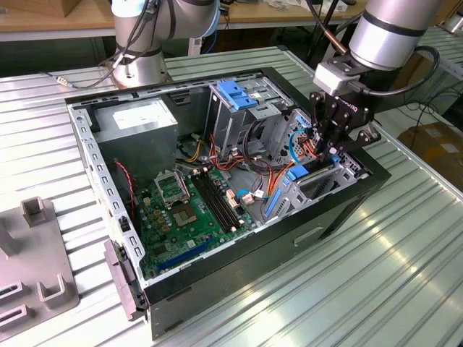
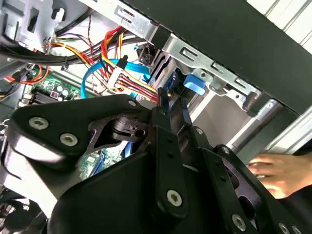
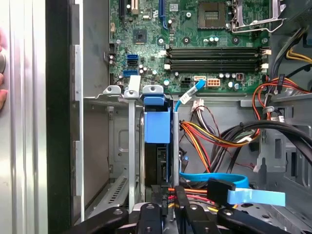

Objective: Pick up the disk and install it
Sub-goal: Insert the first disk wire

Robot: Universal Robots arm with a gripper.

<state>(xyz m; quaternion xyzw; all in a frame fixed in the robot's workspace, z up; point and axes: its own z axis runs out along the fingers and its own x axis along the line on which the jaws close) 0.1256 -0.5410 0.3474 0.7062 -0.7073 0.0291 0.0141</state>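
Ribbed metal table (image 1: 376, 275) bears open computer case (image 1: 217, 267); tool (image 1: 327, 148) in drive bay, fingers part open at disk (image 3: 157, 127).

The disk (image 3: 157, 127) stands on edge in a narrow slot of the metal drive cage (image 3: 119, 146) inside the open computer case (image 1: 347, 210), directly below the end effector (image 3: 168, 207). In the first wrist view its bright blue plastic carrier faces up, a rounded blue tab at the far end and a flat blue panel running back toward the end effector, with a dark body under it sunk between the grey slot walls. In the exterior view a blue piece of the carrier (image 1: 297, 172) shows just under the end effector's fingertips, at the cage's top edge. The second wrist view shows the blue tab (image 2: 194, 84) just beyond the fingertips.
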